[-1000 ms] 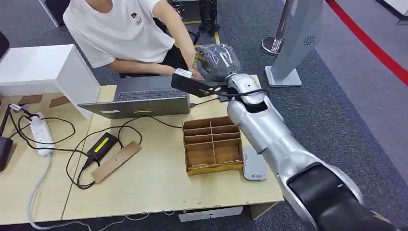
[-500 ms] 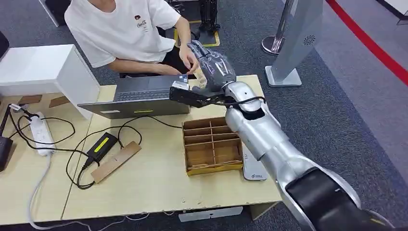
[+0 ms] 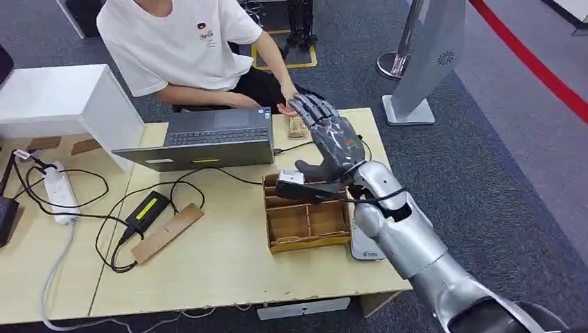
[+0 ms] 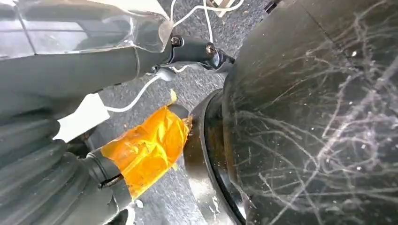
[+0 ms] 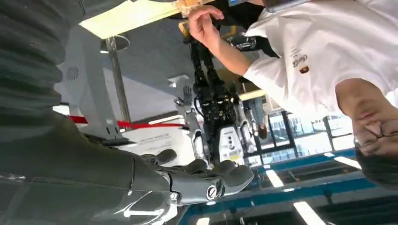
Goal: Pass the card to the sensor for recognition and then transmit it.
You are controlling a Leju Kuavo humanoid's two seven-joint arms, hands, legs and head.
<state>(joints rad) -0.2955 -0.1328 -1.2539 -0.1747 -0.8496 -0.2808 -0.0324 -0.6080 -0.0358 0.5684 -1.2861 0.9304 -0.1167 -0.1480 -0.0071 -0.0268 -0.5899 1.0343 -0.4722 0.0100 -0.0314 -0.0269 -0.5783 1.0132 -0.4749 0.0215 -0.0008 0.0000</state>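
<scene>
Right hand (image 3: 331, 135) sits center-right of the head view, fingers spread flat and extended toward the person (image 3: 184, 48), holding nothing. Silver forearm runs up from lower right, over the wooden divider box (image 3: 305, 211). Sensor (image 3: 365, 243), a pale flat pad, lies on the table (image 3: 229, 270) just right of the box, partly under the arm. Card: cannot locate it; person's hand (image 3: 286, 105) is at the far table edge beside the laptop (image 3: 208, 139). Left hand: finger state cannot be told.

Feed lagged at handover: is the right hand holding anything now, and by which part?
Nothing. The right hand is open with fingers spread above the wooden divider box, no card in it.
</scene>
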